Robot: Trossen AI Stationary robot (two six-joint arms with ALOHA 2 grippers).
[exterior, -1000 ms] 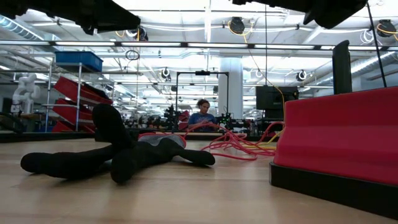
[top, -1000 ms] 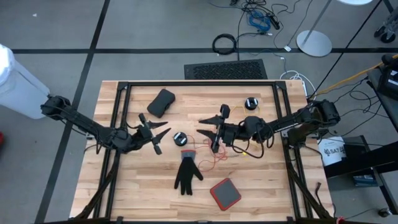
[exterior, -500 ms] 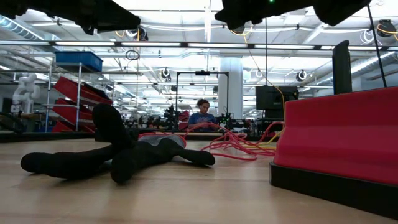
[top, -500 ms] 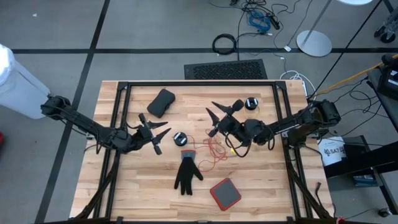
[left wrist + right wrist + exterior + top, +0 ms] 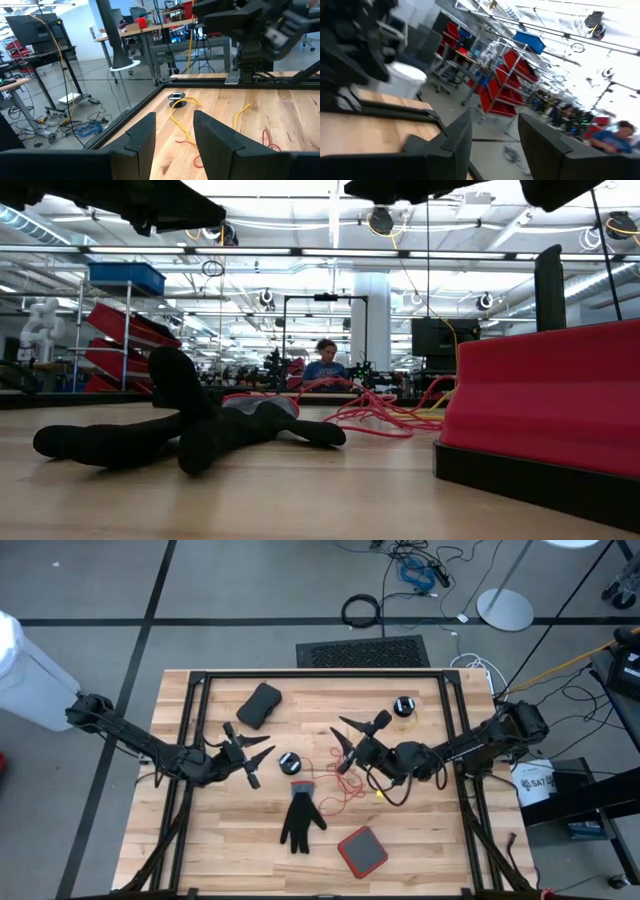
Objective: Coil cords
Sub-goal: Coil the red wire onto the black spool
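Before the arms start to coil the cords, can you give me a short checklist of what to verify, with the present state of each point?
1. Left gripper open and empty: ok, fingers spread, nothing between them.
2. Right gripper open and empty: ok, raised over the table, no cord in it.
3. Cords reachable: ok, loose tangle on the table between the arms.
4. Cords free of the black glove: cannot tell, strands lie against its cuff.
5. Pucks located: ok, one puck by the left gripper, another puck near the far edge.
6. Red case clear of the cords: ok, apart.
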